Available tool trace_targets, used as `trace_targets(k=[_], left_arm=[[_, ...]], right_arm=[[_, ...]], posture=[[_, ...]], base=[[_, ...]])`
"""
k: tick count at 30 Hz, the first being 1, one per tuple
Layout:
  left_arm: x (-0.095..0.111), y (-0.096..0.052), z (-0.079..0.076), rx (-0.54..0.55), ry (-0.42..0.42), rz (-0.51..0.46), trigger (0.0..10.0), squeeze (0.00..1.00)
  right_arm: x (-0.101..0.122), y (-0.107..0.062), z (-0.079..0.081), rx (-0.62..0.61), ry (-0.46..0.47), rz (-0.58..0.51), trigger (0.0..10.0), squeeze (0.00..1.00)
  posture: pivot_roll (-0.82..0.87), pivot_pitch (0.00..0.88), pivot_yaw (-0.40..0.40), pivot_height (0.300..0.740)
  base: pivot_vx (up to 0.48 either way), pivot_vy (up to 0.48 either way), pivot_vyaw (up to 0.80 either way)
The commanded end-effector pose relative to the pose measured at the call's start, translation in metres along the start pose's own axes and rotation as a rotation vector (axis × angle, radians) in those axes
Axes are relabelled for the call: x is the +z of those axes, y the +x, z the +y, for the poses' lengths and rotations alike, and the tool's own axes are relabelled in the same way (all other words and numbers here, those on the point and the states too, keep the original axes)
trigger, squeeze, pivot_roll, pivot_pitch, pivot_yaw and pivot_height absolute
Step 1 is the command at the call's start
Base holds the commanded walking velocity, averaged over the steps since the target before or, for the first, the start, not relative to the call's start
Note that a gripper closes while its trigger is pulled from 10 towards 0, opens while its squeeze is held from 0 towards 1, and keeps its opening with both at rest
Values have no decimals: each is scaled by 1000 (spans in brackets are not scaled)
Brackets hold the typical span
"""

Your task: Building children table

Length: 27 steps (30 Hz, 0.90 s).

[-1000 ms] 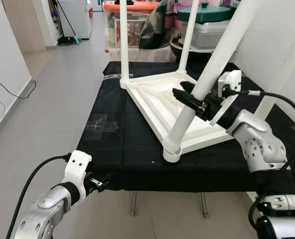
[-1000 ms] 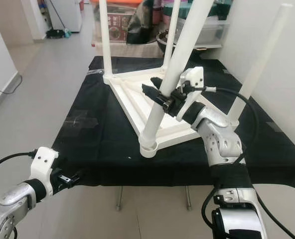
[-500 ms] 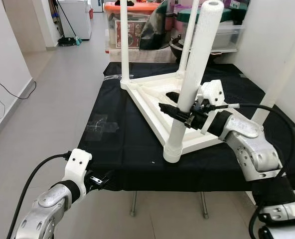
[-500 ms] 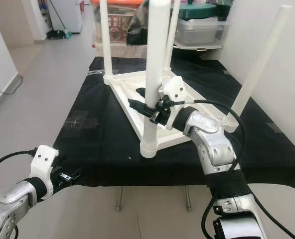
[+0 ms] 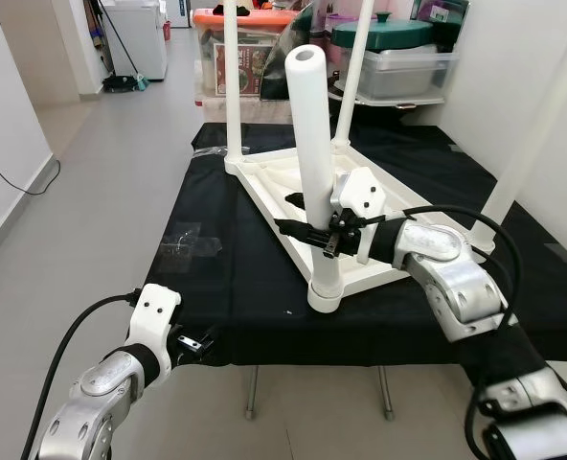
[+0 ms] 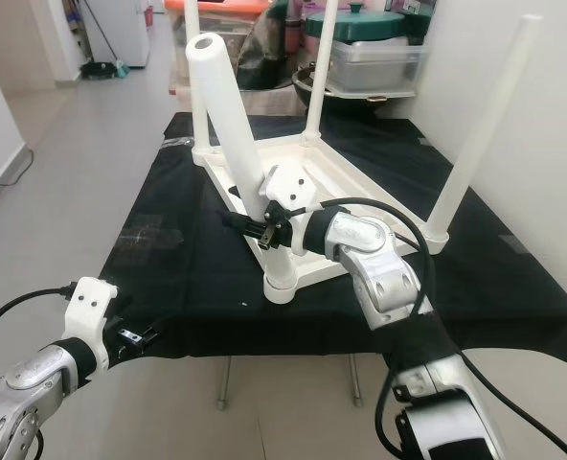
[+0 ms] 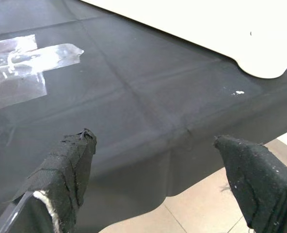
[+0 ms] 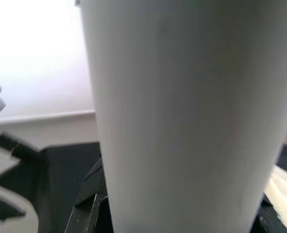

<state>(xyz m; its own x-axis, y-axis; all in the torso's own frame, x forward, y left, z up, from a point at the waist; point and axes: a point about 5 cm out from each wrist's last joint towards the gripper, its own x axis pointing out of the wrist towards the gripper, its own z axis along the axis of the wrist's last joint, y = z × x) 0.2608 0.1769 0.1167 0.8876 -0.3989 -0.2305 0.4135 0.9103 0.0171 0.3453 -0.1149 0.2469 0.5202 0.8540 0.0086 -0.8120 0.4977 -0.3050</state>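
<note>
A white children's table point(image 5: 274, 182) lies upside down on a black-covered worktop point(image 5: 226, 278). Three of its legs stand up: back left point(image 5: 231, 86), back right point(image 5: 357, 57) and far right point(image 5: 542, 125). The near leg point(image 5: 310, 153) stands in its corner socket point(image 5: 324, 295), leaning slightly left. My right gripper point(image 5: 307, 230) is shut on this leg low down; in the right wrist view the leg point(image 8: 182, 111) is pressed close between the fingers. My left gripper point(image 5: 195, 345) hangs open just above the worktop's front edge, its fingers point(image 7: 66, 165) spread apart with nothing between them.
Clear tape point(image 5: 183, 240) sticks to the cloth at the left. Storage boxes and a pot point(image 5: 398, 57) crowd the space behind the worktop. A white wall point(image 5: 552, 38) runs close on the right. Open grey floor point(image 5: 102, 192) lies to the left.
The near leg has swung from leaning right to leaning slightly left, and my right gripper has moved left with it. The left arm has stayed put.
</note>
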Motion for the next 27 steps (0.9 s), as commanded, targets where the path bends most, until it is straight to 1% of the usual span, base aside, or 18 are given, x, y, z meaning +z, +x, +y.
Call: trace_targets(k=[1,7,11,14,15,16,18,19,20,22,23,24,25,26,27], left_arm=[[-3,1,-2,-1,0,9,10000,0],[-4,3,-2,-1,-5,11,10000,0],[-5,4,-1,2,-3,11,10000,0],[-5,4,0,4,-2,11,10000,0],[-5,4,2,9,-3,16,10000,0],[-5,4,2,9,-3,16,10000,0],[-6,4,3,16,-3,24,10000,0],[-7,4,4,17,-3,25,10000,0],[-6,4,3,16,-1,25,10000,0],[-6,4,3,16,-1,25,10000,0],[-6,5,3,16,-1,24,10000,0],[-6,6,2,15,-1,23,10000,0],[-6,6,2,15,-1,23,10000,0],[-6,7,2,16,0,25,10000,0],[-6,8,1,19,0,27,10000,0]], right_arm=[[-13,3,3,26,124,8,0,0],[-14,4,-4,0,203,-27,0,0],[-20,5,-7,-35,214,-12,0,0],[-22,6,-6,-43,215,-6,0,0],[-29,10,-4,-81,238,21,0,0],[-29,10,-4,-81,238,21,0,0],[-44,16,-3,-172,288,87,0,0],[-48,17,-2,-194,300,104,0,0],[-53,18,-5,-242,309,137,0,0],[-53,18,-5,-242,309,137,0,0],[-56,19,-6,-273,314,157,0,0],[-60,19,-12,-353,334,183,0,0],[-60,19,-12,-353,334,183,0,0],[-64,16,-22,-478,395,198,0,0],[-69,11,-34,-665,465,209,0,0]], posture=[[103,0,-63,740],[99,0,-63,740],[100,0,-63,740],[104,0,-64,740],[101,0,-61,740],[101,0,-61,740],[102,0,-60,740],[102,0,-60,740],[102,0,-60,740],[102,0,-60,740],[102,0,-60,740],[100,0,-60,740],[100,0,-60,740],[100,0,-62,740],[99,0,-63,740]], base=[[0,0,0],[0,0,0],[0,0,0],[0,0,0],[0,0,0],[0,0,0],[0,0,0],[0,0,0],[0,0,0],[0,0,0],[0,0,0],[0,0,0],[0,0,0],[0,0,0],[0,0,0]])
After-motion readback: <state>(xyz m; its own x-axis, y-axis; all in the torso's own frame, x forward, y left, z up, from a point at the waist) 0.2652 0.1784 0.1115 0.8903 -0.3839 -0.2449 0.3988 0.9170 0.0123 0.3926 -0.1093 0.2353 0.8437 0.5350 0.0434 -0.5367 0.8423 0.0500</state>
